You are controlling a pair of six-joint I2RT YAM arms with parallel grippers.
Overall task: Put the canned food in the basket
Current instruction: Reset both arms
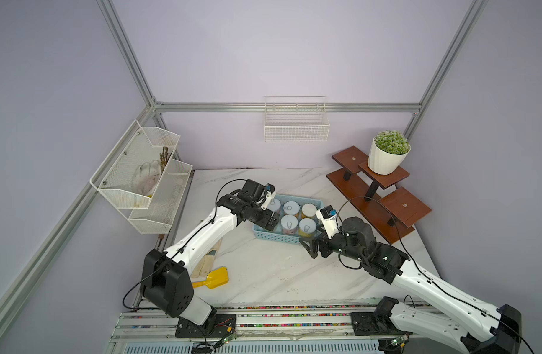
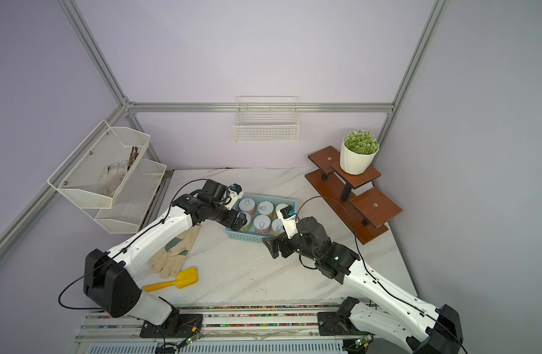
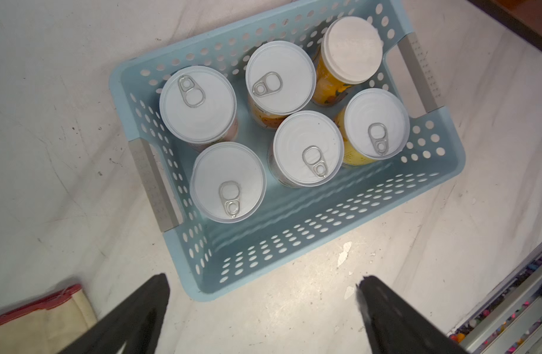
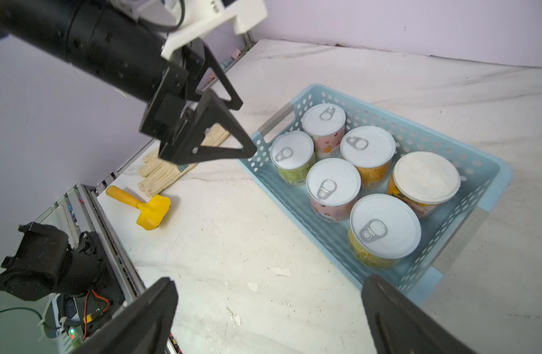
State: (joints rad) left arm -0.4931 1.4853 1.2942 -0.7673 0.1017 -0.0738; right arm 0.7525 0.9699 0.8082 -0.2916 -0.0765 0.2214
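Canned food [image 3: 308,148], six cans upright (one with a plain whitish top), stands inside the light blue basket [image 3: 294,245] on the desk [image 3: 49,122]. Left gripper [image 3: 263,277] and right gripper [image 4: 269,279] both gape wide, holding nothing.

Both top views look down steeply from high over the near edge of the tabletop [image 1: 263,275], facing the back wall [image 1: 279,61], far enough off to take in the whole scene. The left wrist camera hangs close over the basket [image 3: 294,245], looking almost straight down past the left pincer [image 3: 263,279]. The right wrist camera sits low beside the basket, looking aslant across it past the right pincer [image 4: 269,279] toward the left arm [image 4: 95,39]. All four views share the basket and its cans [image 4: 331,180].
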